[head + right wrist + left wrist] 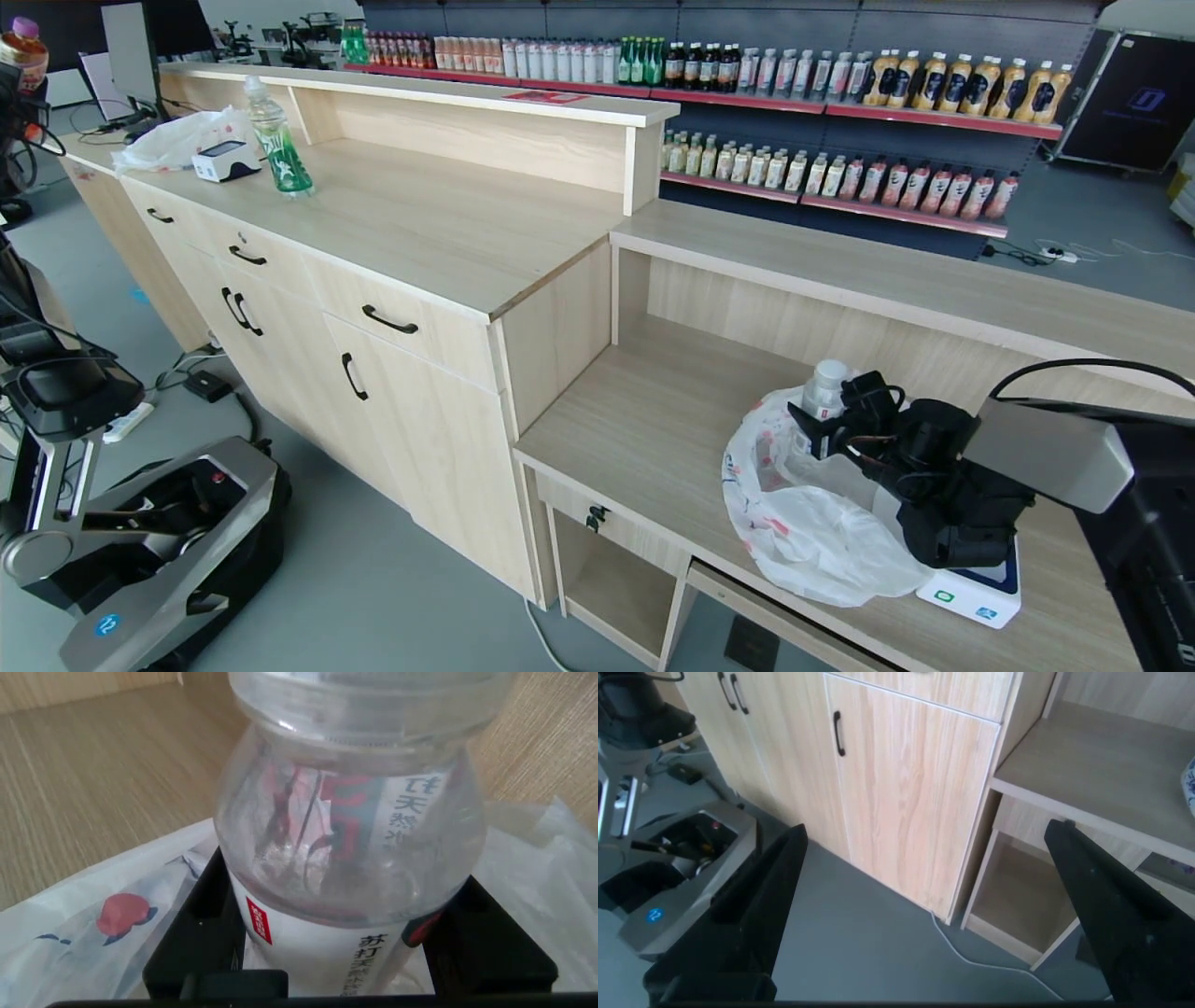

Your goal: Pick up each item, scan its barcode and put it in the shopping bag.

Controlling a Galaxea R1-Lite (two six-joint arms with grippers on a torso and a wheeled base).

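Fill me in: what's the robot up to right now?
The right gripper is shut on a clear plastic bottle with a white label, held over the white plastic shopping bag on the lower wooden desk. The left gripper hangs open over the floor. A green plastic bottle stands on the upper counter.

The right arm [1046,457] has a boxy silver-grey link with rounded edges. Behind it sits a black section, and in front a bulky matte black wrist [962,513] built of stacked housings. A thin black cable [1074,364] arches over the silver link, and smaller black wires loop around the wrist. The right gripper [834,411] is black all over, with blocky, angular fingers [201,943]. The left gripper [926,829] has two flat matte black fingers [747,905] that taper like wedges toward their tips.
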